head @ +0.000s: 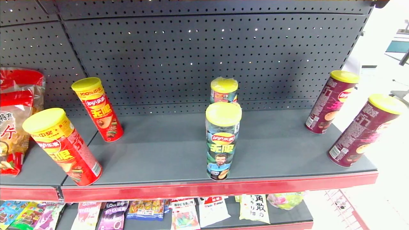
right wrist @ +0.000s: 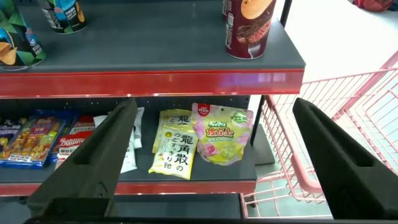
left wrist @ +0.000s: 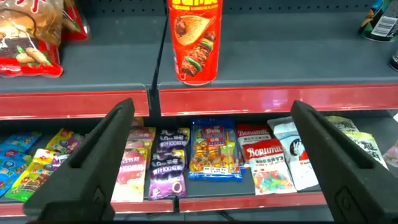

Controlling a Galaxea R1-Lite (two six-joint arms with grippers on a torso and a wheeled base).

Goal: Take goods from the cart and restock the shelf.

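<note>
Six yellow-lidded chip cans stand on the grey upper shelf point(head: 166, 150) in three pairs, each pair set one behind the other. At the left, a near red can point(head: 64, 150) sits at the front edge with a far red can point(head: 99, 111) behind it, close to the back panel. In the middle, a near green can point(head: 222, 143) stands at the front with a far green can point(head: 224, 91) just behind it. On the right, a near maroon can point(head: 362, 131) stands by the front corner with a far maroon can point(head: 330, 102) behind it. The pairs are well apart from one another. The pink wire cart point(right wrist: 348, 143) stands low to the right of the shelving, beside the lower shelf point(right wrist: 186, 180). The left gripper point(left wrist: 211, 106) hangs in front of the shelving's left part, jaws wide apart and holding nothing, with a red can beyond it. The right gripper point(right wrist: 216, 102) hangs before the right end, jaws likewise spread and empty, with the cart just to its right. Red snack bags point(head: 16, 111) fill the upper shelf's far left. Small candy packets point(head: 185, 214) lie in a row on the lower shelf. A dark perforated back panel point(head: 204, 57) rises behind the cans.
</note>
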